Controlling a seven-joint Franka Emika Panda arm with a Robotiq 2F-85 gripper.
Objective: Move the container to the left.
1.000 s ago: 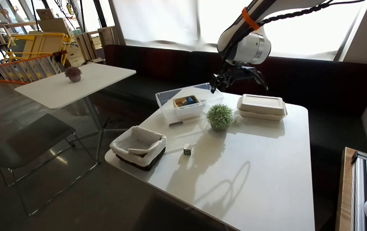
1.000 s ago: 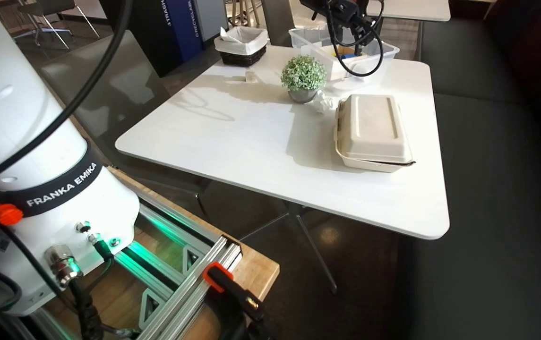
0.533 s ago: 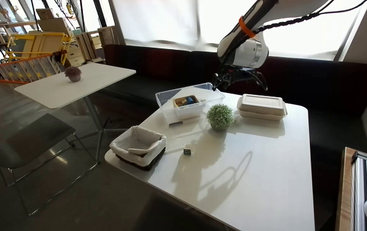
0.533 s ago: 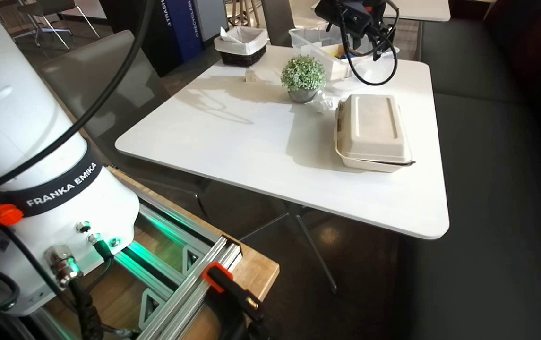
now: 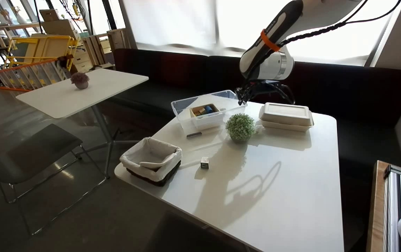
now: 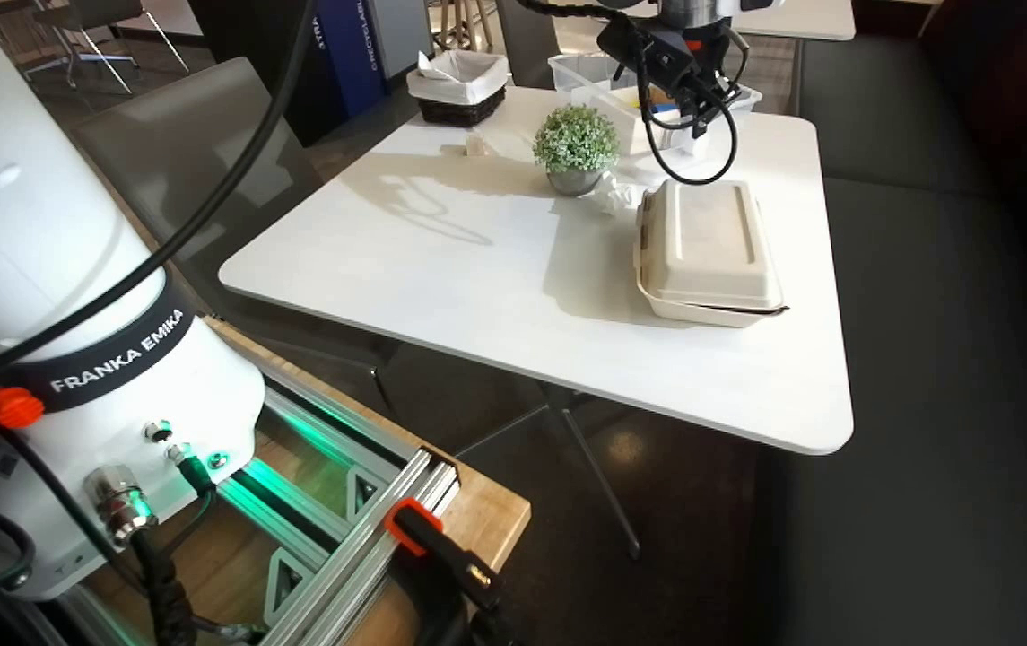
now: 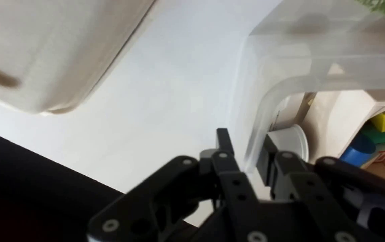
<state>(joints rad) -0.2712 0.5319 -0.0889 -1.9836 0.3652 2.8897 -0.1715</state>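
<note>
The container (image 5: 182,118) is a translucent rectangular tub standing at the far end of the white table. It shows in both exterior views, partly hidden by the arm (image 6: 580,74). An open wooden box with blue, green and yellow pieces (image 7: 362,148) and a white cup (image 7: 295,137) lie inside. My gripper (image 7: 246,143) is at one end wall of the tub. In the wrist view, one finger stands outside that wall and the other inside it, with the rim between them. The jaws are narrowed but a gap still shows beside the rim.
Close to the tub stand a potted green plant (image 5: 240,128) and a beige lidded box (image 6: 710,247). Beside the plant lies a crumpled white scrap (image 6: 613,193). A cloth-lined basket (image 5: 151,159) and a small cube (image 5: 204,162) are on the same table.
My gripper has come down from above onto the tub's end wall, and its jaws have drawn closer together. The tub has shifted very slightly toward the gripper's side.
</note>
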